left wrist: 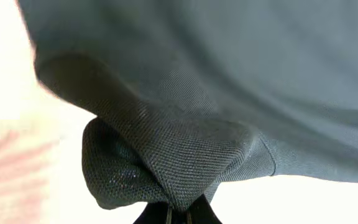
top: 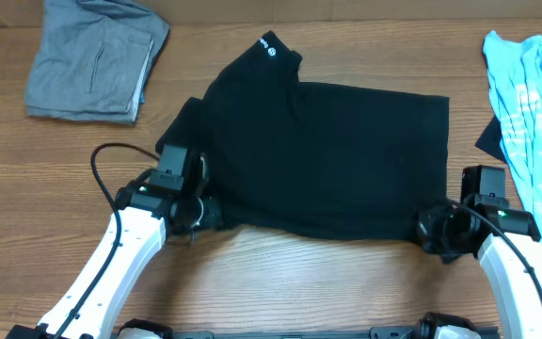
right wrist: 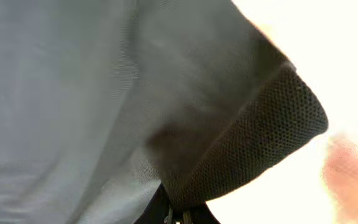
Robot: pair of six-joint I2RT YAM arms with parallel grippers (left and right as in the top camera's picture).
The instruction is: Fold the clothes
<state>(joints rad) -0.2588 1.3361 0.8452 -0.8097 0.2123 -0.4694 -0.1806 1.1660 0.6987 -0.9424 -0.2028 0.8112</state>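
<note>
The black T-shirt (top: 327,155) lies spread on the wooden table, one sleeve with a small white round logo (top: 272,51) pointing to the far side. At its near left corner my left gripper (top: 200,212) is shut on the hem. The left wrist view shows bunched knit fabric (left wrist: 185,155) pinched between the jaws of that gripper (left wrist: 178,214). My right gripper (top: 433,231) is shut on the shirt's near right corner. In the right wrist view a fold of dark mesh fabric (right wrist: 253,149) runs into the closed jaws of this gripper (right wrist: 178,216).
A grey folded garment (top: 92,56) lies at the far left of the table (top: 280,282). A light blue printed shirt (top: 534,113) lies along the right edge. Black cables loop beside each arm.
</note>
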